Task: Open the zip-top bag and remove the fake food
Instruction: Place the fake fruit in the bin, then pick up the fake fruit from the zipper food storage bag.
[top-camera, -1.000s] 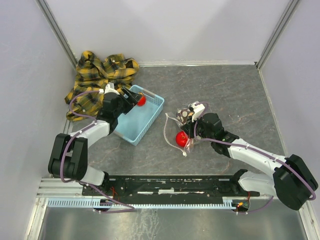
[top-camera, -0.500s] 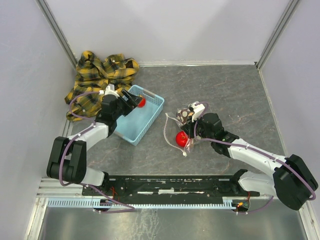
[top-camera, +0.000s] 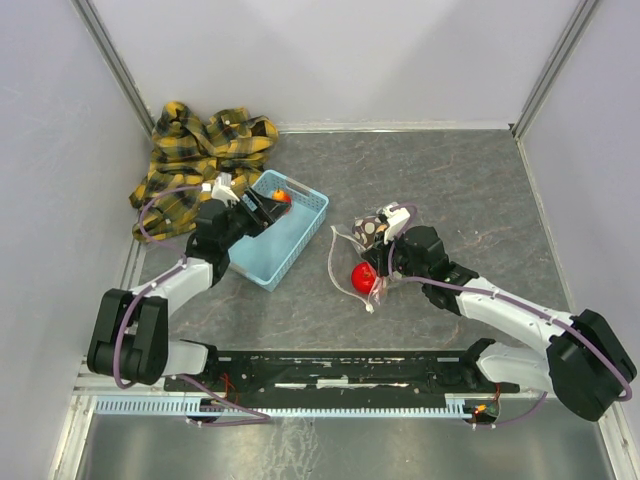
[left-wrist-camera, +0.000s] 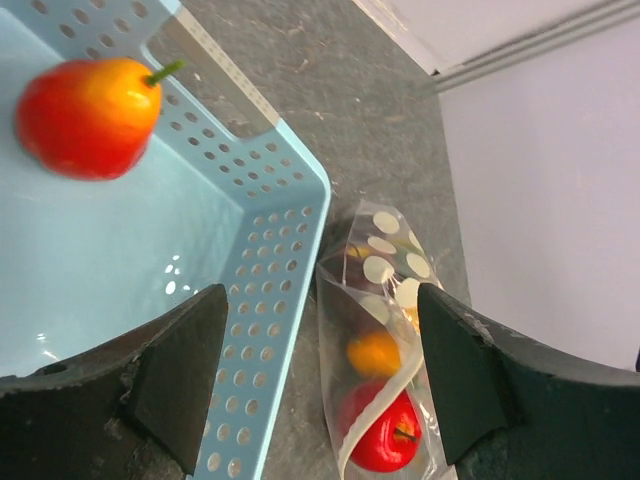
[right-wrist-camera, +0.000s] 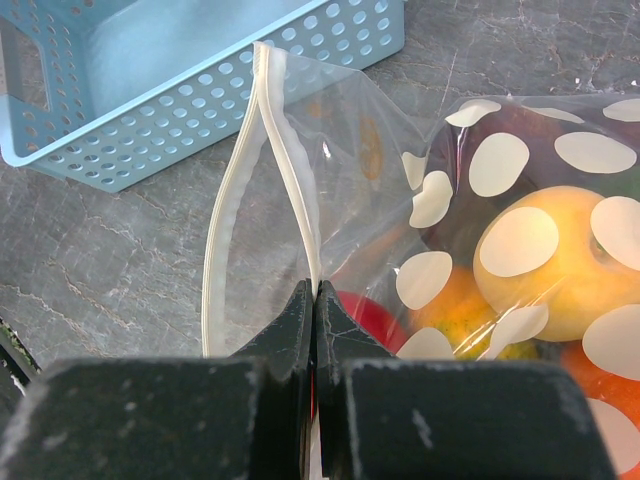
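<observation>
Quick status from my side. My left gripper (left-wrist-camera: 322, 330) is spread wide with nothing in it, hanging over the far part of the basket (left-wrist-camera: 290, 200). One fruit (left-wrist-camera: 90, 115) – red going to orange, green stem – is in the basket at the far end, near the handle slot. It looks a bit blurred in my wrist view, so I can't tell if it's lying flat on the bottom.

My right gripper (right-wrist-camera: 315, 310) is clamped shut on the bag (right-wrist-camera: 400, 200), pinching one side of the white zip strip (right-wrist-camera: 265, 120). The other side of the strip bows away from it, so the mouth gapes open toward the basket.

The bag sits on the table (top-camera: 450, 180) just right of the basket, close but not touching as far as I can see. Through the dotted plastic I can see a yellow fruit (right-wrist-camera: 545, 260), an orange one (left-wrist-camera: 372, 352) and a red one (left-wrist-camera: 385, 440) – the red one is nearest the mouth, right by my pinch.

A plaid cloth (top-camera: 195, 150) is bunched in the far left corner, behind the basket.
</observation>
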